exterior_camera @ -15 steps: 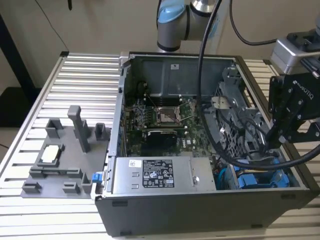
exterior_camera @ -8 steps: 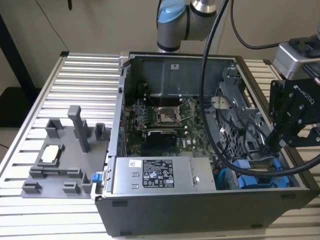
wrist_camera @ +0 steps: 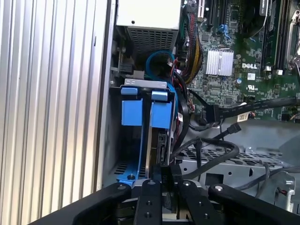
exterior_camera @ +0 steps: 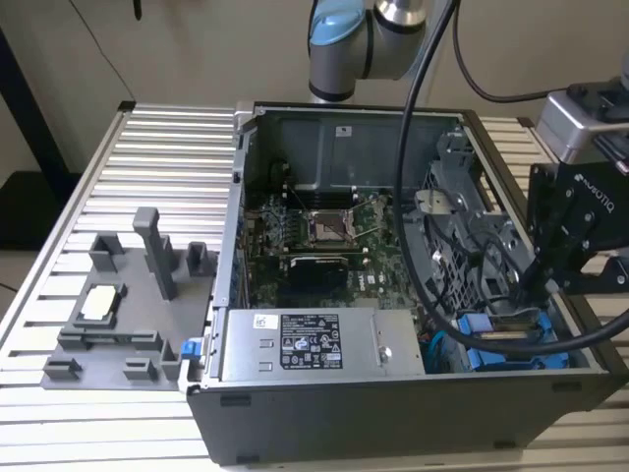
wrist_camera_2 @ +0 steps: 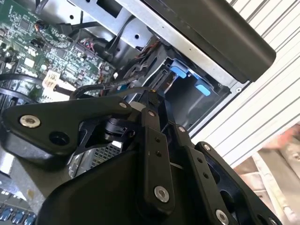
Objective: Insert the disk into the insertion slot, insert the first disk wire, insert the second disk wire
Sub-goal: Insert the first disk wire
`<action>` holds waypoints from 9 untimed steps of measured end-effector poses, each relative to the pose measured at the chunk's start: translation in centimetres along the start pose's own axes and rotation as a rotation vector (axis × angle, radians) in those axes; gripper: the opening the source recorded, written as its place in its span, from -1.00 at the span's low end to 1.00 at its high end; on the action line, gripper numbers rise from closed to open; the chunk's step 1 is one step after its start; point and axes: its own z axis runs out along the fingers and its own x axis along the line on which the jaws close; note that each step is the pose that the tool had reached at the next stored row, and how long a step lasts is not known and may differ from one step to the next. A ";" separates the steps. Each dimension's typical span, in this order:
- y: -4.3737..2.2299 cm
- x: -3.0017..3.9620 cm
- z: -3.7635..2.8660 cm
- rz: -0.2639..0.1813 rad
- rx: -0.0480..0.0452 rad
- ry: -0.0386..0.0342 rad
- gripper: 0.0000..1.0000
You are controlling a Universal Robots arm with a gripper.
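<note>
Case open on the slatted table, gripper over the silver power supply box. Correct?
Wrong on the gripper. The case is open on the slatted table, but the gripper is down at the drive cage beside the blue carriers, at the exterior view's right, well away from the silver power supply box. The exterior view shows it.

A grey fixture tray point(exterior_camera: 128, 317) lies on the slatted table point(exterior_camera: 147, 157), holding perhaps a small chip point(exterior_camera: 101, 303).

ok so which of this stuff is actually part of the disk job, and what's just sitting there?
Job: disk, drive cage slot, loose black cables, end effector.
Lying about: power supply, motherboard, grey fixture tray, other blue carrier.
</note>
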 end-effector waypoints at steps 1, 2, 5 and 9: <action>-0.02 0.00 0.06 0.001 -0.0013 -0.0017 -0.62; -0.02 0.01 0.09 0.003 -0.0016 -0.0055 -0.62; -0.06 0.00 0.26 0.010 -0.0009 -0.0218 -0.62; -0.10 -0.01 0.54 0.028 -0.0002 -0.0339 -0.62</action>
